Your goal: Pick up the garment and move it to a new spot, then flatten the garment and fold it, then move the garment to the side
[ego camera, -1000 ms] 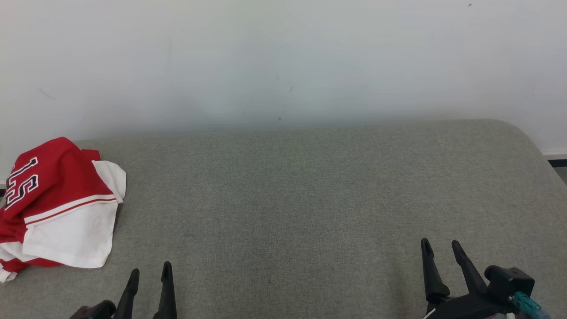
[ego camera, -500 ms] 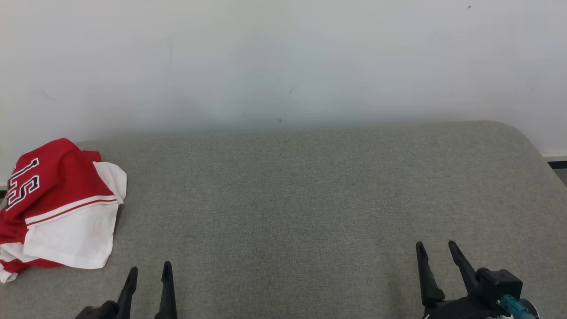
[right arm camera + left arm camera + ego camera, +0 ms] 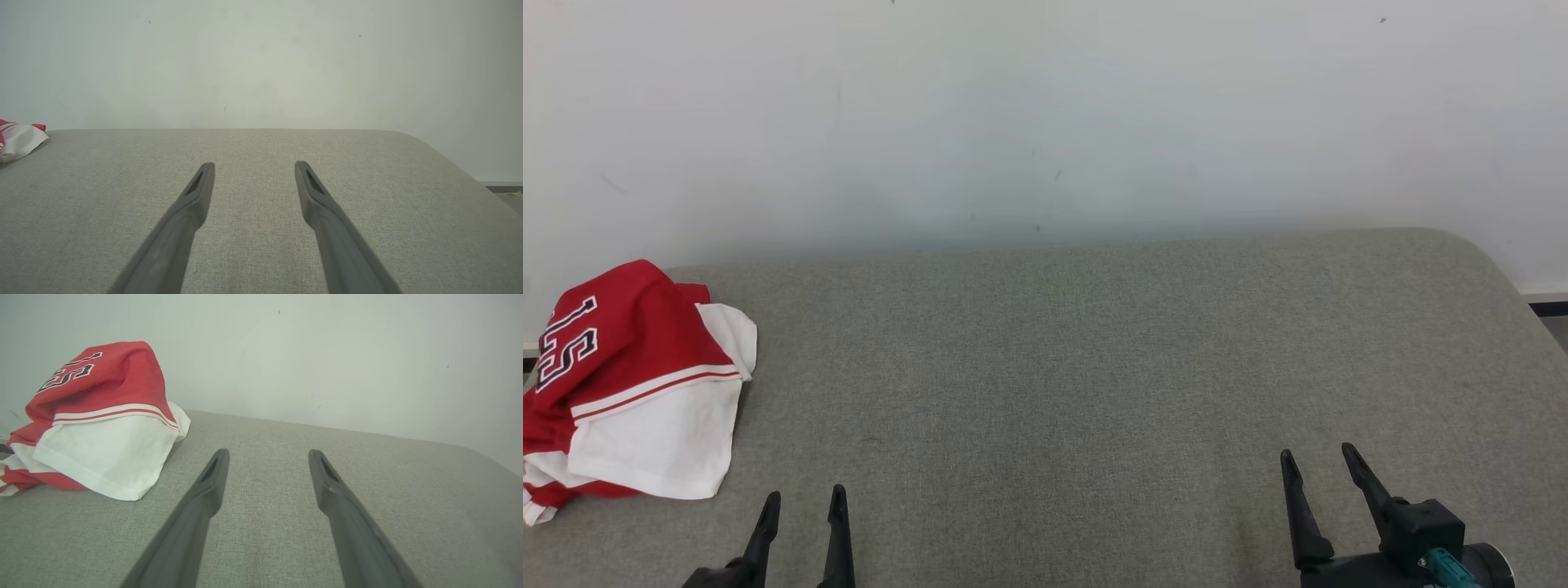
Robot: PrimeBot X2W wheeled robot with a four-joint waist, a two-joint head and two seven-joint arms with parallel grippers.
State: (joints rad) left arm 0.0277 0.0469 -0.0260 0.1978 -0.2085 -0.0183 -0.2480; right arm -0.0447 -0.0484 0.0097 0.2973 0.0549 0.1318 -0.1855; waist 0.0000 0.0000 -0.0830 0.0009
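The garment (image 3: 637,392), a soft red and white jersey with dark numerals edged in white, lies in a crumpled heap at the cushion's (image 3: 1054,367) left edge, its hemmed white panel draped toward the near side. The cushion is a flat grey-green woven pad with a rounded far right corner, set against a plain pale wall (image 3: 1045,106). The left gripper (image 3: 805,494) hovers at the near edge, near the garment but apart from it, its slim tapered dark fingers spread wide and holding nothing. The right gripper (image 3: 1317,451), near the near right corner, is likewise wide and empty.
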